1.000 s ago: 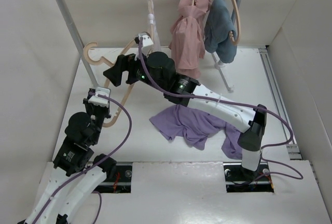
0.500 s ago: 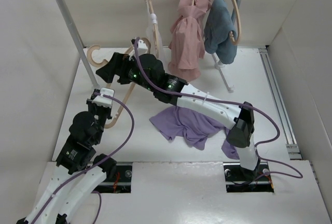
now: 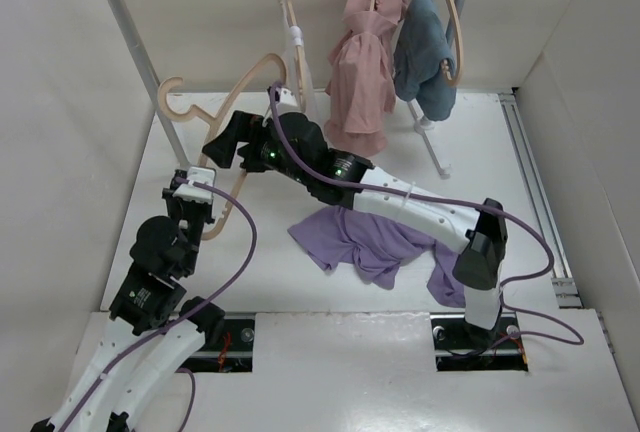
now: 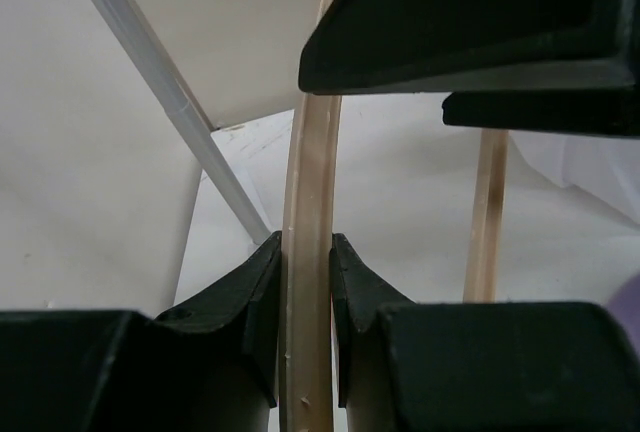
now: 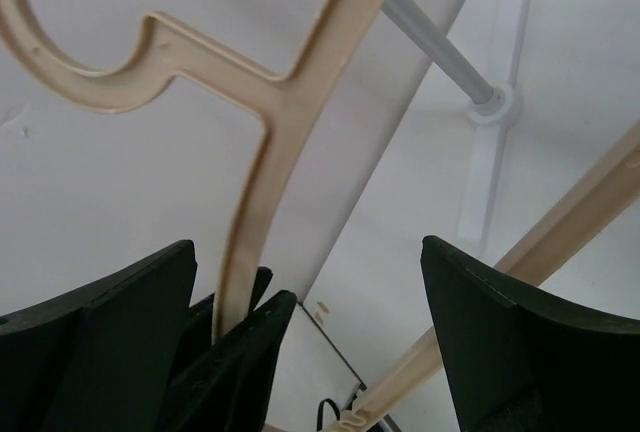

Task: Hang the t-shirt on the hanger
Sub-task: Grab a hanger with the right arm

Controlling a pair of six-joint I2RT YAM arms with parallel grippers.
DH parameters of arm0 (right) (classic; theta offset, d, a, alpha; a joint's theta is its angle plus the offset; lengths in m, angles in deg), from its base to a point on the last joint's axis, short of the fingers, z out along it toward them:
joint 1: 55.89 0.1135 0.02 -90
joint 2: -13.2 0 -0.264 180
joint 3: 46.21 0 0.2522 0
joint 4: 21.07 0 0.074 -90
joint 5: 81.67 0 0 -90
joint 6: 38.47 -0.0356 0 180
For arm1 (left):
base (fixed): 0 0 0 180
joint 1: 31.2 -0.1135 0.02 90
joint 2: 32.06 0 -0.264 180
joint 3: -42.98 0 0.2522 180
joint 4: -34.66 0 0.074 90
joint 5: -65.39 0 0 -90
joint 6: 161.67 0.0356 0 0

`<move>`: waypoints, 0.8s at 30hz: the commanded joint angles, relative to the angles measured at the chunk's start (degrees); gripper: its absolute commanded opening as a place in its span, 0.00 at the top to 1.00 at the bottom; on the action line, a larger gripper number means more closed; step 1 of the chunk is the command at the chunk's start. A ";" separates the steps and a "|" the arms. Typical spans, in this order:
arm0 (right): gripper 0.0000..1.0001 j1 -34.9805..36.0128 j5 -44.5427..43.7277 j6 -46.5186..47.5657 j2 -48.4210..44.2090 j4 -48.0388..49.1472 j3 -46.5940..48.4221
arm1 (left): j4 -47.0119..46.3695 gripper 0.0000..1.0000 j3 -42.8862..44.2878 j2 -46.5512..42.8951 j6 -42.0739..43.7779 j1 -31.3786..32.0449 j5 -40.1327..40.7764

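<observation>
The tan wooden hanger (image 3: pixel 200 112) is held off the table at the back left, hook to the left. My left gripper (image 3: pixel 200 202) is shut on one of its thin arms, which runs straight between the pads in the left wrist view (image 4: pixel 308 247). My right gripper (image 3: pixel 222 142) is open just above, its wide jaws around the hanger (image 5: pixel 250 182) below the hook, with the arm close to its left finger (image 5: pixel 120 322). The lavender t-shirt (image 3: pixel 370 237) lies crumpled on the table in the middle, beneath the right arm, apart from both grippers.
A metal clothes rack (image 3: pixel 135 42) stands at the back, its foot (image 3: pixel 435 152) on the table. On it hang a white garment (image 3: pixel 295 52), a dusty pink one (image 3: pixel 360 62) and a blue-grey one (image 3: pixel 425 47). White walls close in left and right.
The right gripper sank a little and turned at the hanger. The hanger's far arm now stands higher, up by the white garment. The left gripper kept its hold.
</observation>
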 commanded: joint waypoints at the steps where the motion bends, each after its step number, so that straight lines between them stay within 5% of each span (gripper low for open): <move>1: 0.02 -0.38 -0.95 -2.38 -1.66 0.21 0.43 | -5.82 1.00 0.32 0.07 0.75 0.41 0.44; 6: 0.02 -0.91 2.49 1.47 4.06 1.71 8.43 | -4.34 1.00 0.32 -0.46 1.37 0.41 -0.44; 13: 0.08 -0.91 0.72 -2.65 3.79 4.52 4.47 | -5.73 1.00 -0.29 -1.51 0.75 0.41 -1.14; 20: 0.14 -1.44 4.14 -4.06 12.84 5.74 16.51 | -5.21 1.00 -0.82 -1.51 2.60 0.41 -2.80; 24: 0.37 -1.44 6.61 -4.06 13.38 9.25 15.56 | -3.63 1.00 -1.44 -1.51 2.60 0.41 -3.34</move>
